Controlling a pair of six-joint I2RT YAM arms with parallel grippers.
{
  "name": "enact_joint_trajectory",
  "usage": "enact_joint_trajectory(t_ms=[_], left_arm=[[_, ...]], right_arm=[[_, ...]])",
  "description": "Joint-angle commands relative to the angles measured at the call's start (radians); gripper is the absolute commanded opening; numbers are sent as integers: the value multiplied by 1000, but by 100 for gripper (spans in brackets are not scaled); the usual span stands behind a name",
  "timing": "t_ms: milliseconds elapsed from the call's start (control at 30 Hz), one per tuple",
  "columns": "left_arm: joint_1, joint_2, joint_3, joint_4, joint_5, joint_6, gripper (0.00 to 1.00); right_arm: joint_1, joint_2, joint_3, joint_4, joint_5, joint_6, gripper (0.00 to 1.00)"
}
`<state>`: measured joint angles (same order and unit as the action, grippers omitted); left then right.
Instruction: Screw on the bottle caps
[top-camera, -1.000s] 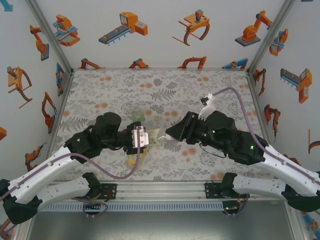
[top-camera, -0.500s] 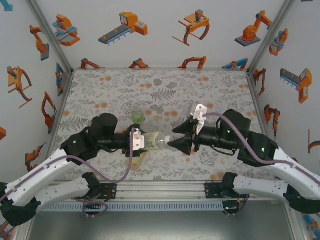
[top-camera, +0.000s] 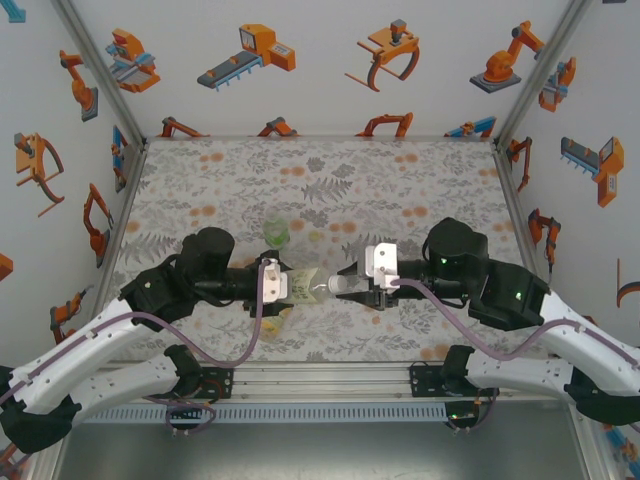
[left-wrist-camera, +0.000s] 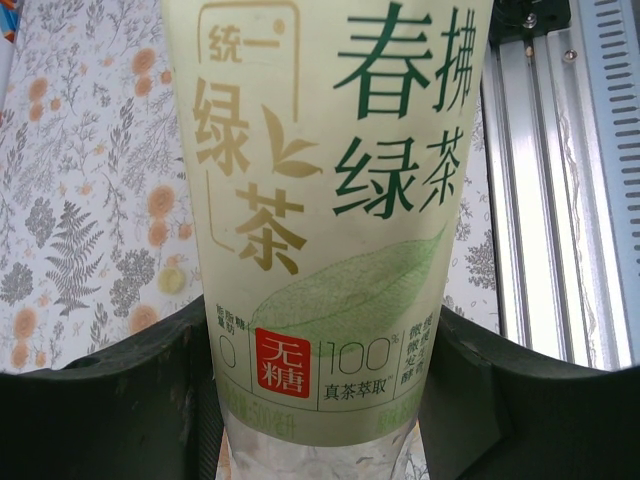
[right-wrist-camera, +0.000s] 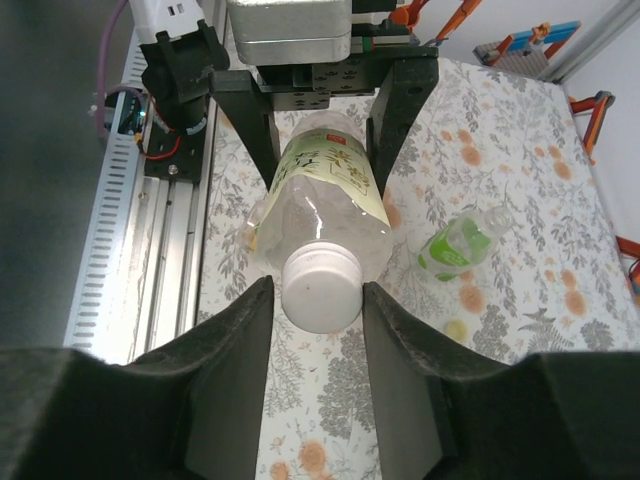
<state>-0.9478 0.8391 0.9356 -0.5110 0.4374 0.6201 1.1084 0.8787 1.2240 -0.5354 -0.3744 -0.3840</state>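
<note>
The right gripper (top-camera: 352, 287) is closing on the white cap (right-wrist-camera: 320, 291), 1 finger on each side of it as far as the wrist view shows. The left gripper (top-camera: 288, 281) is clamped round the labelled body of the clear bottle (left-wrist-camera: 330, 200) and holds it lying level above the table (top-camera: 330, 180), neck pointing at the other arm.

That layout makes sense to me. 1 arm acts as a vice so the bottle cannot spin, and the other meets the cap straight on, so that rolling the wrist would turn the cap on its thread. Holding the bottle in the air also gives the right wrist room to rotate. The short green bottle (right-wrist-camera: 455, 245) stands apart on the table, beyond the pair, out of the way.

Compared with half a second ago, the right wrist has rolled: its white camera block sat on the far side of the gripper and now faces up. The fingers have drawn in from a wider spread. The left arm and its bottle have hardly moved.
</note>
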Motion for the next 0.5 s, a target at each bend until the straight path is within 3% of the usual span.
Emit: enact_joint_trajectory(t_ms=[0,100,200,233,333,467], left_arm=[[-2,-8,8,-5,26,-10,0],[-1,-6,11,-4,26,-7,0],[-2,-5,9,-3,19,-2,0],[-2,-5,8,0,13,-2,0],[-3,-2,-2,23,-14,-6,0],[-2,-1,-28,85,-48,-12,0]], right_arm=[[-1,-5,-18,26,17,-24,34],[-1,-3,-17,25,27,-20,27],[-1,-1,-18,38,75,45,11],[-1,-1,-20,50,100,85,1],[-1,-4,-39,101,202,283,0],[-1,-7,-70,137,392,663,0]])
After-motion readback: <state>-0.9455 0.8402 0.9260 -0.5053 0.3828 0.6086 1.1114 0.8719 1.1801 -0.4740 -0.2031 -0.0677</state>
